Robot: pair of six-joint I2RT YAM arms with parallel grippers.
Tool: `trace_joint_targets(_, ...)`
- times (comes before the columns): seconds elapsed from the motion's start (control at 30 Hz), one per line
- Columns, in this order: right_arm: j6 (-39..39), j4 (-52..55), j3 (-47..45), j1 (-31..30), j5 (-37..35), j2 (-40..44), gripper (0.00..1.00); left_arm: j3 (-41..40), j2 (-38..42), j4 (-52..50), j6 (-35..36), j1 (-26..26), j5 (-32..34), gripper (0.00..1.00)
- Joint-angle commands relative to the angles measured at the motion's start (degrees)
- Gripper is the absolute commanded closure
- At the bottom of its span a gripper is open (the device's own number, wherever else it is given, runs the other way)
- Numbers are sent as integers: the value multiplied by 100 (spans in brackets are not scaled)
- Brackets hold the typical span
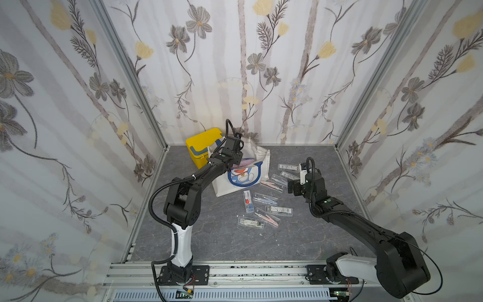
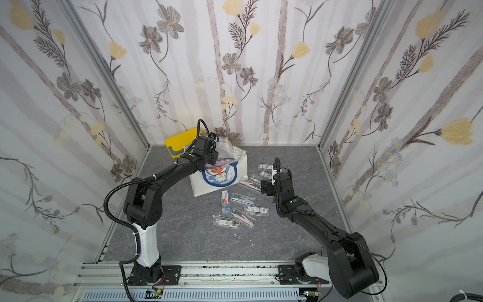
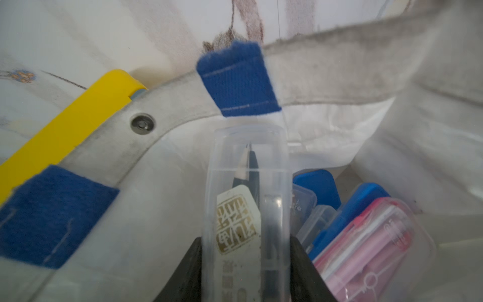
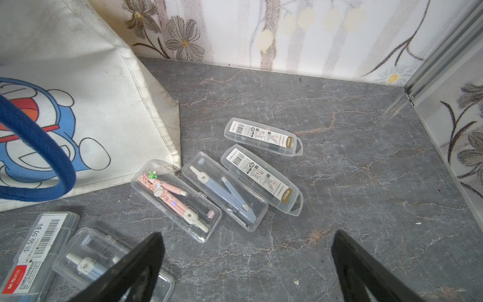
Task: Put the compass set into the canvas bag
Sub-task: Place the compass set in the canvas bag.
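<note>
**Left arm held a compass set over the open bag**

The left gripper (image 3: 247,241) had its jaws closed on a compass set (image 3: 247,183), a clear plastic case with a dark compass and a gold-printed card inside. In the left wrist view the case pointed down into the mouth of the canvas bag (image 3: 339,68), between the white walls. Inside the bag lay some blue cases (image 3: 320,183) and a pink case (image 3: 373,248).

In both top views the canvas bag (image 1: 262,167) (image 2: 241,167) stood upright near the back edge of the worktop (image 1: 222,235), left of its middle. A yellow plastic box (image 1: 201,141) stood just beside it, on the side of the back left corner. The left wrist hung over the mouth of the bag and hid the gripper itself there.

The right gripper (image 4: 248,234) hovered above the worktop, right of the bag, with its jaws wide apart and nothing between them. Below it, near the bag's lower corner, lay a pink compass set (image 4: 173,201), a blue-grey compass set (image 4: 224,191) and two label-up cases (image 4: 261,180), side by side. More clear cases lay in front of the bag toward the middle of the worktop, one of them a red-labelled case (image 1: 247,201).
</note>
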State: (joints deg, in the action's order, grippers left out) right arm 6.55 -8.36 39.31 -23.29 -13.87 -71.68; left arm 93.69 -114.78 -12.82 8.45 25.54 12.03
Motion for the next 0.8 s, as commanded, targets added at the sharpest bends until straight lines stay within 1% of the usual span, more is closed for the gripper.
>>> trace_joint_targets(0.0,28,-36,-17,-1,-64,73,0,-26,-45,-147,440,38,-84,59)
trace_joint_targets(0.17,44,-41,-59,-1,-61,174,1,-8,-207,-212,761,125,117,60)
trace_joint_targets(0.3,41,-52,-112,-9,-114,242,1,0,-296,-256,930,196,166,58)
trace_joint_targets(0.43,50,-60,-134,-7,-117,251,1,35,-377,-291,922,276,318,54)
trace_joint_targets(0.53,64,-69,-132,-8,-116,254,1,44,-396,-285,904,295,376,48)
trace_joint_targets(0.67,70,-63,-151,-8,-125,276,1,84,-396,-283,878,298,455,45)
trace_joint_targets(0.77,75,-77,-175,-5,-133,297,1,140,-375,-274,838,298,519,41)
